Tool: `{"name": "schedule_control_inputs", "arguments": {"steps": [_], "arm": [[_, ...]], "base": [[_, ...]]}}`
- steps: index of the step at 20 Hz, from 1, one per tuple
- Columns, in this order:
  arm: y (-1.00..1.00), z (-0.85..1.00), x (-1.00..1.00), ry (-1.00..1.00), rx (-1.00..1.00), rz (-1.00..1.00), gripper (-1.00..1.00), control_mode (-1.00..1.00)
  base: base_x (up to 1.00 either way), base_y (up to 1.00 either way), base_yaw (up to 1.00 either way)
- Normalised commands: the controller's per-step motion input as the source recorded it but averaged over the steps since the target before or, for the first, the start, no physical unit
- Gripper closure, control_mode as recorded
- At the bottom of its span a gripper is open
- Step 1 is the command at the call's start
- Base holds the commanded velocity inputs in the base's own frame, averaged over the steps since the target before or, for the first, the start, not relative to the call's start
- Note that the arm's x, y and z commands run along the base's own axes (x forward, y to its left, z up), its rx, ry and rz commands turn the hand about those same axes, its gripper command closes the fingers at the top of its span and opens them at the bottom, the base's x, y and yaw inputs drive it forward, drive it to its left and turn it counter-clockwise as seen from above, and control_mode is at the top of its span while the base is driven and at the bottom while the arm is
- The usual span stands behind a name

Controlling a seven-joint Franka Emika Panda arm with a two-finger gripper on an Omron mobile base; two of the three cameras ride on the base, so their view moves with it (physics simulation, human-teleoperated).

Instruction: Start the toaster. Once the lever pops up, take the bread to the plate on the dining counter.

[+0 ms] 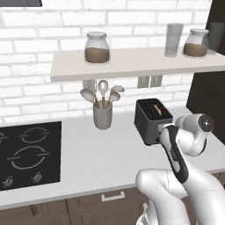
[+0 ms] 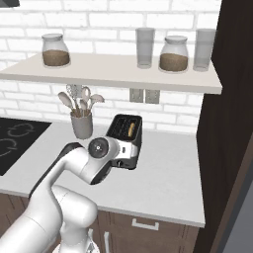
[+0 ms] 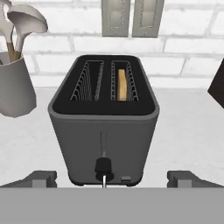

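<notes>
Hand view shows the tool spread wide, facing the boxy dark grey toaster on the pale table, with the tan bread slice upright in its right slot.

No words, numbers or signs can be read anywhere — not on the toaster, not on the jars.
</notes>
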Motion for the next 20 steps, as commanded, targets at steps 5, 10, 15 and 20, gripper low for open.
{"name": "schedule_control_inputs", "arguments": {"steps": [5,10,15,20], "arm": [[0.0,-0.1,0.0,0.0,0.0,0.0,-1.0,-1.0],[0.0,-0.09,0.0,0.0,0.0,0.0,-1.0,-1.0],[0.0,-0.06,0.0,0.0,0.0,0.0,-1.0,-1.0],[0.0,-0.01,0.0,0.0,0.0,0.0,-1.0,-1.0]], "base": [[0.0,0.0,0.0],[0.0,0.0,0.0],[0.0,0.0,0.0],[0.0,0.0,0.0]]}}
